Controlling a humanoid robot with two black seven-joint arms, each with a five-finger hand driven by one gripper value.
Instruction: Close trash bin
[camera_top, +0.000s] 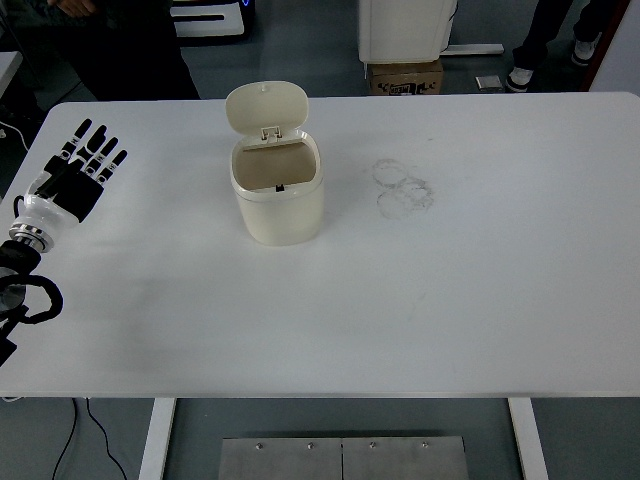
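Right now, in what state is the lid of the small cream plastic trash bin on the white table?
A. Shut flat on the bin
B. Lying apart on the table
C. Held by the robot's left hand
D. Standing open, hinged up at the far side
D. The lid stands upright behind the open mouth of the small cream plastic trash bin, and the left hand lies apart, fingers spread, holding nothing.

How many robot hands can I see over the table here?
1: the black-fingered left hand, open, lies flat at the white table's far-left corner, left of the cream plastic trash bin. No right hand shows.
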